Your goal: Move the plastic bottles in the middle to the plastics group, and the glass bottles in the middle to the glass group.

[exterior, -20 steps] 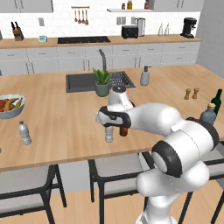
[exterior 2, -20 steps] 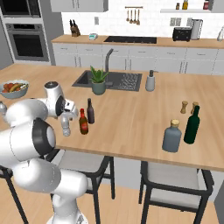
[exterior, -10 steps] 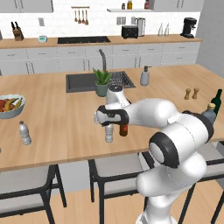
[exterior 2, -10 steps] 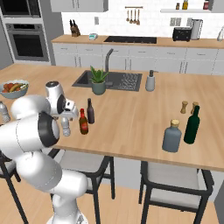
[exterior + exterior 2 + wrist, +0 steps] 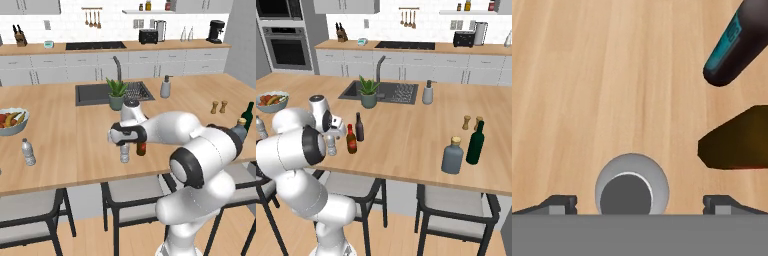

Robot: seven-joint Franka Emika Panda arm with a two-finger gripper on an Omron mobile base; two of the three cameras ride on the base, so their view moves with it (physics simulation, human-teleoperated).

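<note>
Blue label on near-black bottle (image 5: 739, 42)

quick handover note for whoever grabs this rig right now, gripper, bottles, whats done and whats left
Gripper: open, holding nothing, poised straight above the middle plastic bottle, one of the fingers on each side.
Middle of the island: plastic bottle, brown bottle and black bottle stand upright, close together.
Plastics group: water bottle near the fruit bowl.
Glass group: green wine bottle and grey-blue corked bottle.
Done: nothing moved yet.
Left: all three middle bottles.
</note>
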